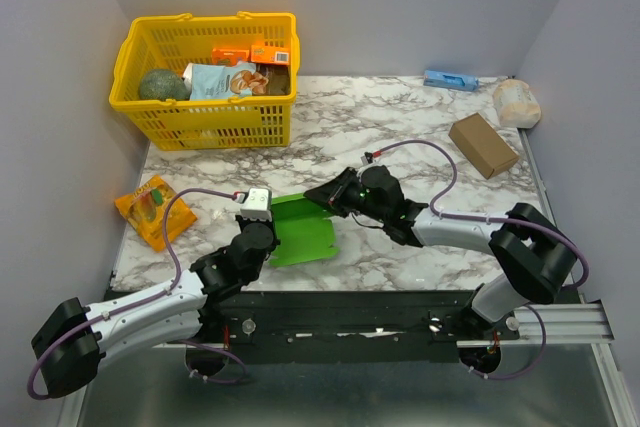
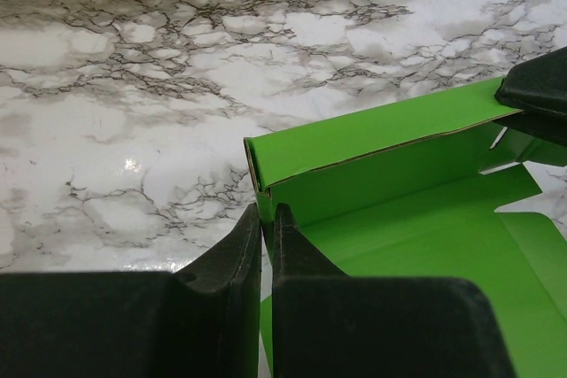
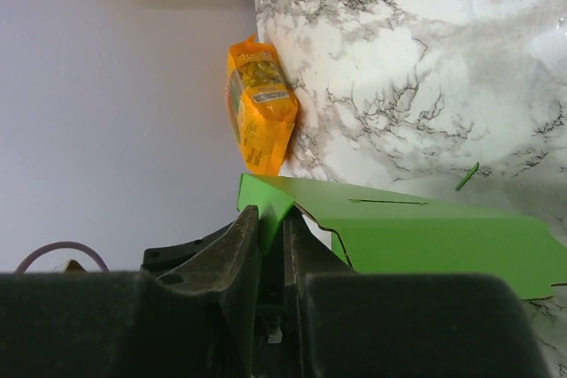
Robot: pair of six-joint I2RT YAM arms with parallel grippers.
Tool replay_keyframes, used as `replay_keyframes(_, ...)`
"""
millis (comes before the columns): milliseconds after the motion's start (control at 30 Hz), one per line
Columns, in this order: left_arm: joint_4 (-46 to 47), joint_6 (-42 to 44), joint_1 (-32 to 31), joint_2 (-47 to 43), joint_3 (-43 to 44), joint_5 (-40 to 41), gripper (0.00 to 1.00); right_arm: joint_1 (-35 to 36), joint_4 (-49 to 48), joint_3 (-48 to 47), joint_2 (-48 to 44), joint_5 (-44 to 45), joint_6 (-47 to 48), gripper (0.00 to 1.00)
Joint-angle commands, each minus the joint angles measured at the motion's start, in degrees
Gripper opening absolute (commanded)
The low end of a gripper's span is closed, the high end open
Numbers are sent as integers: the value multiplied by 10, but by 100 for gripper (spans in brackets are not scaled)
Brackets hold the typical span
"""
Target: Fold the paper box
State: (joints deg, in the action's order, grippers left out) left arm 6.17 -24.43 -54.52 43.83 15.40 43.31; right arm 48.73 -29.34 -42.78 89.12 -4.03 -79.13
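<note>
**Green box pinched from both sides**

The bright green, plain thin-card paper box [image 1: 300, 232] is held part-folded above the white marble counter [image 1: 420, 117] between the arms. The left hand [image 2: 266, 216] and right hand [image 3: 271, 219] each clamp one edge. Print on the nearby crinkled orange packet [image 3: 261, 112] is unreadable

My left arm [image 1: 150, 307] reaches in from the near left, my right arm [image 1: 455, 227] bends leftward from the near right, and my left gripper [image 2: 266, 223] and right gripper [image 3: 271, 227] each pinch down to a thin slit.
</note>
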Motion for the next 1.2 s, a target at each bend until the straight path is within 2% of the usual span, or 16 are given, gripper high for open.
replay_keyframes(0, 14, 2, -21, 5, -2, -53, 4, 4, -79, -22, -6, -12, -16, 9)
replay_keyframes(133, 14, 2, -22, 6, -2, -52, 4, 4, -77, -22, -8, -11, -10, 0)
replay_keyframes(333, 6, -5, -23, 10, 2, -39, 4, 4, -69, -20, -20, -9, 15, 3)
replay_keyframes(367, 2, -10, -23, 11, 3, -33, 4, 4, -65, -17, -32, -7, 22, 13)
replay_keyframes(433, -9, -19, -23, 11, 7, -19, 3, 4, -47, -6, -50, 2, 46, 24)
replay_keyframes(467, -9, -20, -23, 11, 6, -17, 2, 4, -35, -2, -59, 3, 56, 38)
replay_keyframes(567, -9, -20, -22, 18, 9, -17, 2, 6, 14, 20, -111, 16, 94, 54)
replay_keyframes(667, -10, -19, -22, 31, 15, -19, 2, 13, 74, 38, -168, 31, 136, 61)
replay_keyframes(833, -13, -19, -22, 43, 22, -18, 2, 53, 209, 46, -232, 103, 192, 62)
replay_keyframes(1067, -14, -20, -21, 48, 24, -16, 2, 128, 284, 57, -226, 146, 181, 58)
replay_keyframes(1167, -16, -20, -21, 54, 27, -16, 2, 138, 309, 60, -222, 161, 171, 54)
